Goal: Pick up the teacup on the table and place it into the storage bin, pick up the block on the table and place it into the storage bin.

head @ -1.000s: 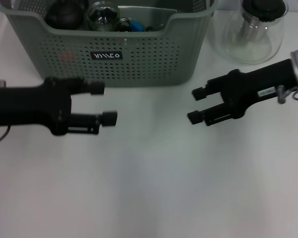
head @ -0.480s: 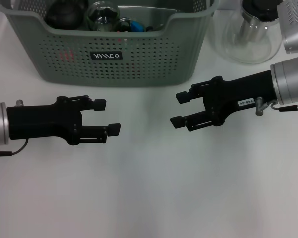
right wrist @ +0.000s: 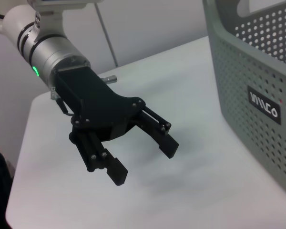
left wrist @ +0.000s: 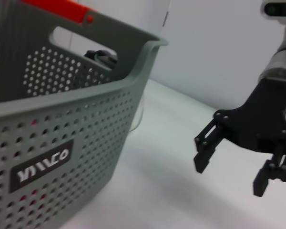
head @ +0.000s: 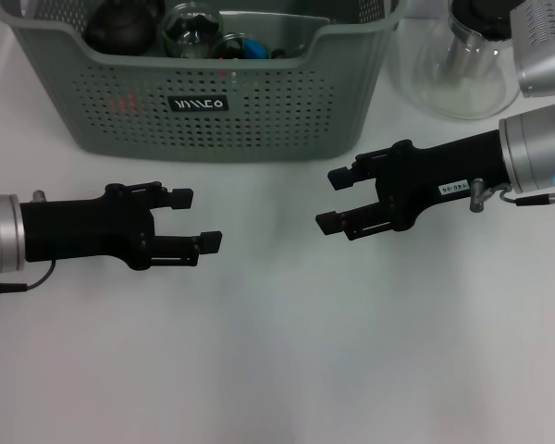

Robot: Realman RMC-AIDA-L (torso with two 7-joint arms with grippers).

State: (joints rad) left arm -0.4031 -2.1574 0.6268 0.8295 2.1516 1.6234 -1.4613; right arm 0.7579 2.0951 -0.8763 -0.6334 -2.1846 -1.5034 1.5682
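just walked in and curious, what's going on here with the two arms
Neither arm is handling anything right now. The left gripper and right gripper hover open and empty over the table, facing each other in front of the storage bin. The bin already holds some items, including a dark round thing and something of clear glass; no teacup or block lies on the table in view. A glass teapot stands beside the bin, on the right arm's side.

Grey-green perforated storage bin point(head: 259, 111) upright at table's far edge, items inside.
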